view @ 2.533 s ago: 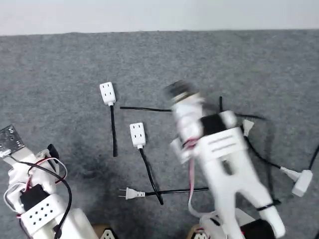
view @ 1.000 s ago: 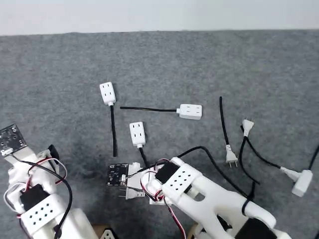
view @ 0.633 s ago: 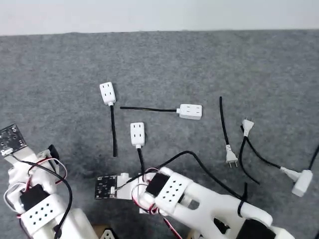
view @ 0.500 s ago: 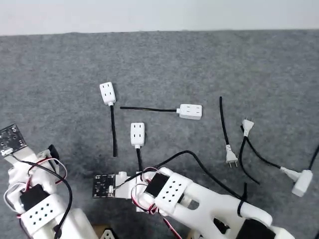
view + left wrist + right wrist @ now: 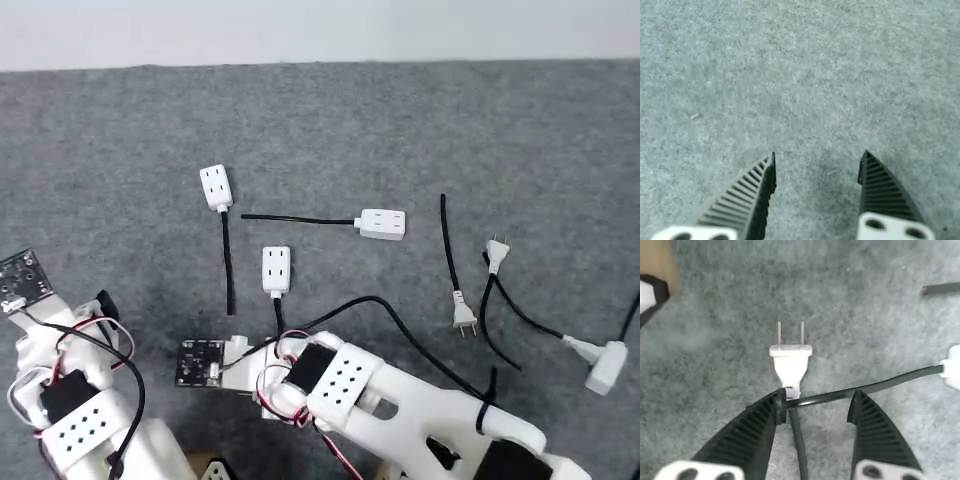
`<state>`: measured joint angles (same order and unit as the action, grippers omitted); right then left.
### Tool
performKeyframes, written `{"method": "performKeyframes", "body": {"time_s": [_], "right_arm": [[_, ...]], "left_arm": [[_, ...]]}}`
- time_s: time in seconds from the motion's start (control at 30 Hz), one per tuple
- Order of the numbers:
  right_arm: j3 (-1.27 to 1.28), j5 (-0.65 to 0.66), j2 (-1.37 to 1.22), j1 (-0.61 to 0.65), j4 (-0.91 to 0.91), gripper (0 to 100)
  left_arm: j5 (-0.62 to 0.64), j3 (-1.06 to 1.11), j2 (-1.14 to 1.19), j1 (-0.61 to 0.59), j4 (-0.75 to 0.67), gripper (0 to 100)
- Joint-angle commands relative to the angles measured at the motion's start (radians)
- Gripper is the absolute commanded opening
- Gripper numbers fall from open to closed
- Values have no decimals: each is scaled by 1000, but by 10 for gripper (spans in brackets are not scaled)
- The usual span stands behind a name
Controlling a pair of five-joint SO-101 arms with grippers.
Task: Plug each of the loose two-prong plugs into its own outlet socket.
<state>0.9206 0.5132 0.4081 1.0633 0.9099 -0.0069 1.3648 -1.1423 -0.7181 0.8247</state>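
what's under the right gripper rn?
A white two-prong plug lies on the grey mat beneath the open right gripper, a black cord crossing its own cord. In the high view the right arm covers it.

Low and angled down, left end effector [image 5: 817, 159] parted, right end effector [image 5: 818, 396] parted wide.

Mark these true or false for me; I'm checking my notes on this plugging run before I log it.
1. The right hand is open around a black cord. True.
2. The white plug ahead of it sits in a socket. False: it lies loose on the carpet, prongs bare.
3. The farthest socket has no plug in it. True.
4. The left hand holds a plug. False: it is open over bare carpet.
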Motion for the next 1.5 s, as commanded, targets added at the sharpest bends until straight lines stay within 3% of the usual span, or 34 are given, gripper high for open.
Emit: {"method": "performKeyframes", "body": {"time_s": [0.0, 0.3, 0.67, 0.83, 1.23, 1.47], "right_arm": [[-68, -11, 18, 35, 12, 204], [-3, -9, -96, 50, -71, 204], [-130, 75, -237, -13, 48, 200], [-133, 81, -240, -51, 36, 6], [-163, 34, -248, -39, 35, 159], [-176, -3, -254, -8, -5, 165]], "left_arm": [[-9, -19, -14, 8, -43, 252], [-9, -19, -14, 8, -43, 252], [-40, -13, -12, 8, -41, 252], [-38, -13, -14, 8, -43, 251], [-38, -10, -14, 9, -43, 251], [-41, -10, -14, 9, -43, 251]]}}
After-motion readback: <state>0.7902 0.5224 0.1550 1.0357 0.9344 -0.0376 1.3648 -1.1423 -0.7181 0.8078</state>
